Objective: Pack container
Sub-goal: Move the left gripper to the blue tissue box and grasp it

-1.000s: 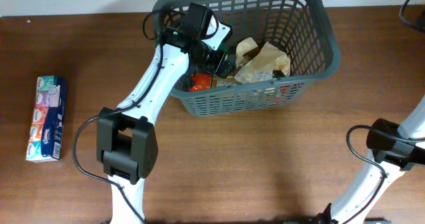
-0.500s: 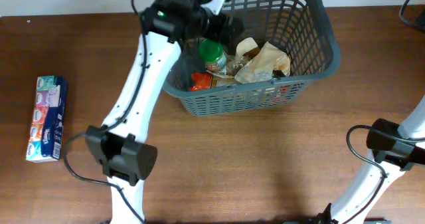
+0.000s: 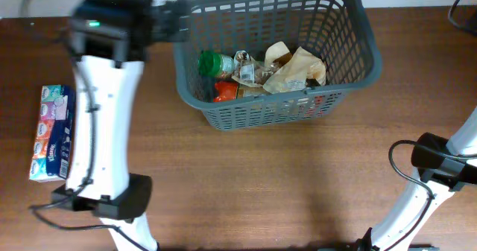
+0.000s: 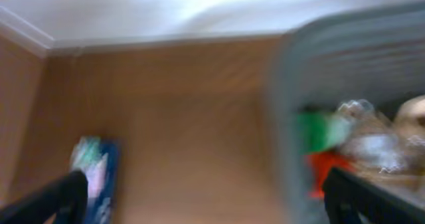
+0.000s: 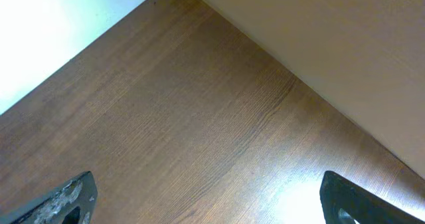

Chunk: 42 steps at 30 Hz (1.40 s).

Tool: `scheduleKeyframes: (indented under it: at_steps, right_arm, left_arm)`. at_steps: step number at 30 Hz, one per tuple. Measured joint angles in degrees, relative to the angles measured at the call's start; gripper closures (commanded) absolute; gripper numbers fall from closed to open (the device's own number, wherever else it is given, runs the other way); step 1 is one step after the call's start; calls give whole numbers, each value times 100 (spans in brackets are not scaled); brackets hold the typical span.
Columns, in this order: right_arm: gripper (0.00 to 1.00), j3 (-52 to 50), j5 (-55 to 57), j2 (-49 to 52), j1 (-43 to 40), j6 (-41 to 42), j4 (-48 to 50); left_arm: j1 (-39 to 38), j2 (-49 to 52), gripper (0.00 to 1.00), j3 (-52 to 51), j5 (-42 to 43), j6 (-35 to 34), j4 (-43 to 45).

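Observation:
The container, a dark grey lattice basket (image 3: 369,53), stands at the back of the table. It holds a green-capped bottle (image 3: 212,62), a red item (image 3: 223,92), a clear wrapper (image 3: 244,66) and crumpled brown paper bags (image 3: 294,68). My left gripper (image 3: 171,26) is just outside the basket's left rim. In the blurred left wrist view it (image 4: 206,207) is open and empty, with the basket (image 4: 285,117) at the right. My right gripper (image 5: 209,207) is open and empty over bare wood.
A pack of tissues (image 3: 52,132) lies on the table at the far left; it also shows in the left wrist view (image 4: 93,174). The right arm's base (image 3: 440,161) stands at the front edge. A wall runs along the table's back.
My left arm has swung up and left out of the basket. The green-capped bottle now lies in the basket. The right arm has not moved.

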Motion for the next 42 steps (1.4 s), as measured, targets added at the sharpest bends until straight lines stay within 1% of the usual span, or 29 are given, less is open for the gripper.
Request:
scheduleKeyframes:
  at_steps: [4,7,10,14,17,23,26,31,35,39,42]
  right_arm:
    - [1,0,0,0,0,0,0]
    - [1,0,0,0,0,-2,0]
    - [1,0,-2,0,0,0,0]
    - [1,0,-2,0,0,0,0]
    - [1,0,0,0,0,-2,0]
    - [1,0,-2,0,0,4,0]
    - [1,0,-2,0,0,13,0]
    - [1,0,0,0,0,17,0]
    - [1,0,0,0,0,20,0]
    - [1,0,0,0,0,22,0]
    - [1,0,0,0,0,15,0]
  left_arm:
    - [916,-7,1,4,-223,-481,-796]
    - [1515,-9,1,4,-254,-704,-1001]
    - [2057,-9,1,0,-256,-813,-1001]
    - [2533,-11,1,-81,-254,-844,-1001]
    - [2887,-11,1,-345,-251,-754,-1003]
    - [3512,-11,1,-1316,-254,-498,-881]
    - [3766,-11,1,-1963,-227,-295,-570]
    - [3971,-11,1,-3082,-13,428,199]
    - [3976,-11,1,-4039,304,1165,1300]
    - [3982,-9,1,-4854,446,1740,2127]
    - [4022,-9,1,-5320,514,2028,2693]
